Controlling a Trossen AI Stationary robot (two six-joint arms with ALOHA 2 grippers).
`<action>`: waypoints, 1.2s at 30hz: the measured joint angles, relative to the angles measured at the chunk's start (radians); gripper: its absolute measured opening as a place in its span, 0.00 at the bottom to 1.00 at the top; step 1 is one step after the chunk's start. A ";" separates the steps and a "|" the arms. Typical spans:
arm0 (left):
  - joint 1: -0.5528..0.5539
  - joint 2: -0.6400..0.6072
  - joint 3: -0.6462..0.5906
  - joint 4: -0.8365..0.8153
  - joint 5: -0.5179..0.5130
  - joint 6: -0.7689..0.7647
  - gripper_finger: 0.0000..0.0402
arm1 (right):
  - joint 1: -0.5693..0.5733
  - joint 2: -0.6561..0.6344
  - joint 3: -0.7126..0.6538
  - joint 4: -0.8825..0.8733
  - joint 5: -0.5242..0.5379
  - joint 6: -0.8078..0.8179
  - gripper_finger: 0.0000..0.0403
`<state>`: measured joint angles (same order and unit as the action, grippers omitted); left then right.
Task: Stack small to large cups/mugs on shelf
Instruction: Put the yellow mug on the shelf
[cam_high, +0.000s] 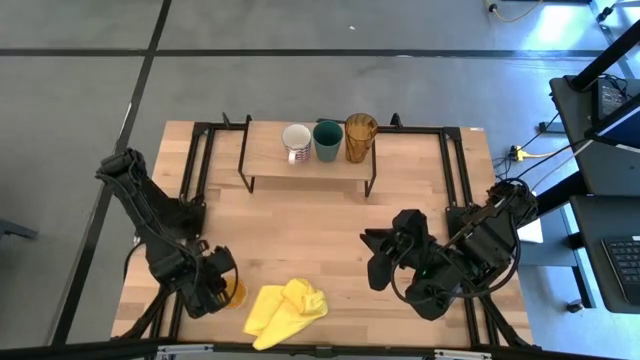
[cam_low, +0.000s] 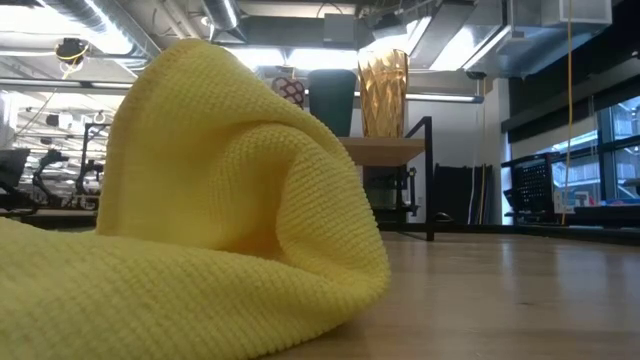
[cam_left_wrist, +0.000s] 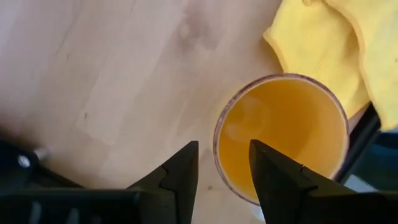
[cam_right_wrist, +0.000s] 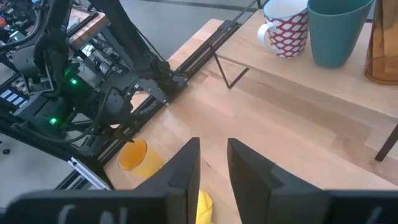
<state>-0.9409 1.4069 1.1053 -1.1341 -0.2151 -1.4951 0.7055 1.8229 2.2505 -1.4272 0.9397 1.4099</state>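
Three of the four vessels already stand in a row on the shelf (cam_high: 270, 160) at the far side of the table: the white mug (cam_high: 296, 142) with its red-patterned side, the dark green cup (cam_high: 327, 140) and the tall amber tumbler (cam_high: 360, 137). What looks to be in hand is the pick-up of the last one, the small orange mug (cam_high: 235, 291), which sits on the tabletop near the front left corner, just beside the crumpled yellow cloth (cam_high: 285, 309). The left gripper (cam_left_wrist: 222, 173) hangs directly over that mug, its fingers parted by a narrow gap with nothing between them; in the left wrist view the near rim of the mug lies right at that gap, one finger over bare wood outside the wall and the other over the orange interior, so the gripper seems lined up to pinch the wall. The next move probably calls for a straight descent, a close on the rim, then a carry to the shelf beside the white mug. The right gripper (cam_right_wrist: 213, 160) waits over the table's right half, fingers slightly apart and empty
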 joint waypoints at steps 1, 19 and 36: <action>0.000 0.003 0.000 0.000 -0.004 0.015 0.34 | 0.000 0.000 0.000 0.002 -0.004 0.000 0.21; 0.008 0.015 -0.117 0.106 0.027 0.123 0.33 | 0.000 0.000 0.000 0.022 -0.011 -0.003 0.21; 0.079 0.014 -0.116 0.040 0.051 -0.064 0.04 | 0.000 0.000 0.000 0.009 -0.008 -0.001 0.21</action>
<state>-0.8617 1.4208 0.9895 -1.0936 -0.1637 -1.5595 0.7055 1.8229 2.2505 -1.4185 0.9314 1.4086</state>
